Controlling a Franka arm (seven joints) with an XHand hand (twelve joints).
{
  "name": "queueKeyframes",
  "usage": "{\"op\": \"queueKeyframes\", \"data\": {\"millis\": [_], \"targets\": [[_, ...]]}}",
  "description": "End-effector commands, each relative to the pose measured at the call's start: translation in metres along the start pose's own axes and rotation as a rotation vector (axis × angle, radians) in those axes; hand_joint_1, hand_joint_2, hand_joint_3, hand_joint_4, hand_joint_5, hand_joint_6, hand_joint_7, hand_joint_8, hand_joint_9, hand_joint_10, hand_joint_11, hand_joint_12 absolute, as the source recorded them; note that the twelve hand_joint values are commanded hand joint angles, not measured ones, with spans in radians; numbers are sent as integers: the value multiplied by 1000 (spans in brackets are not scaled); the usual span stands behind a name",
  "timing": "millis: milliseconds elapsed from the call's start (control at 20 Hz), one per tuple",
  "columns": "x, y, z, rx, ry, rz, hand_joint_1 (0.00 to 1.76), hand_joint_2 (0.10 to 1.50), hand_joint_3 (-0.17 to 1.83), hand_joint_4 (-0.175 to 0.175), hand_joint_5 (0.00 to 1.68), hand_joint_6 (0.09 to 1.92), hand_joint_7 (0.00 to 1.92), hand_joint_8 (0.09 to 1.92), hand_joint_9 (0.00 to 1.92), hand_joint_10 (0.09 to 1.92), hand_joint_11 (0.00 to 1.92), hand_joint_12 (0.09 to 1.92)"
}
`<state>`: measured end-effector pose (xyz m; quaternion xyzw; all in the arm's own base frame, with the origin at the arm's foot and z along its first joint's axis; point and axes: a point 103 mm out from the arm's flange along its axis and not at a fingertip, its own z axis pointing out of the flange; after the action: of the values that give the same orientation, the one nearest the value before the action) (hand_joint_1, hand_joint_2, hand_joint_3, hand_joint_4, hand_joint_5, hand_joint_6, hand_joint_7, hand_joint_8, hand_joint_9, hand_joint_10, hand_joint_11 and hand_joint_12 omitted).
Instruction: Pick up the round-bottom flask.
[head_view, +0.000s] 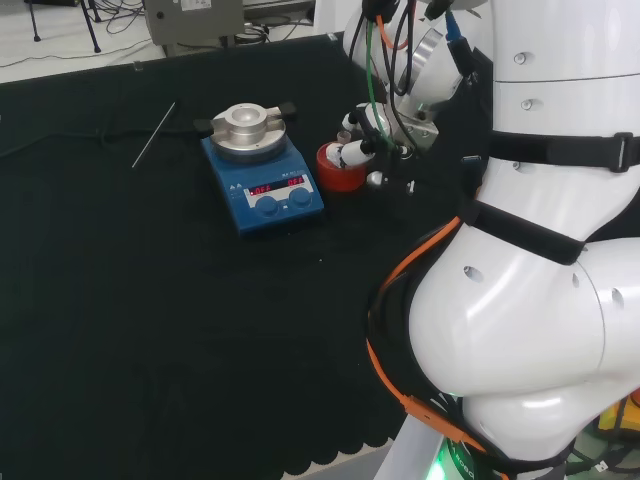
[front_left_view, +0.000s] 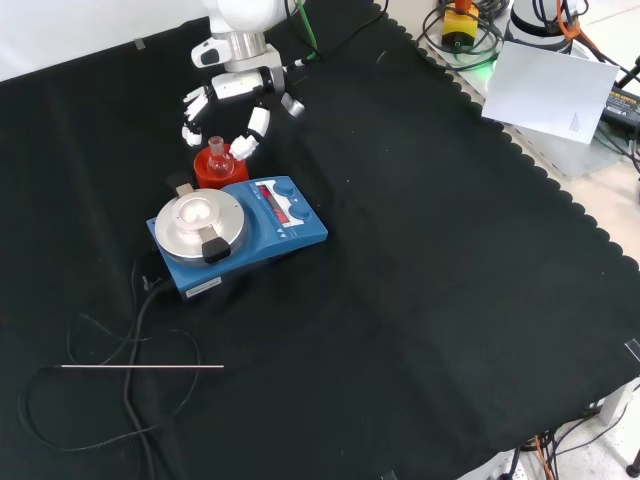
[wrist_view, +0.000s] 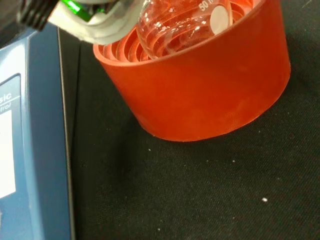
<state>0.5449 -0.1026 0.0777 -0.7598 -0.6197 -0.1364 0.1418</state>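
The small, clear round-bottom flask sits in its red ribbed stand beside the blue hotplate on the desk, with the hand spread, fingers apart, around it; light, slick, breakable glass, probably best pinched at the neck.

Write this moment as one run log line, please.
hand: open, fingers spread around flask | round-bottom flask: seated in red ribbed stand, not lifted | stand: beside blue hotplate
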Motion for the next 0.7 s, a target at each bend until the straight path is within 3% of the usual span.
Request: {"op": "queueKeyframes", "data": {"millis": [50, 700], "targets": [[1, 0, 1, -7, -4, -2, 911, 659, 558, -25, 737, 741, 475, 673, 600, 659, 249, 1324], [1, 4, 0, -9, -3, 5, 917, 670, 586, -19, 792, 770, 502, 665, 628, 643, 274, 1310]]}}
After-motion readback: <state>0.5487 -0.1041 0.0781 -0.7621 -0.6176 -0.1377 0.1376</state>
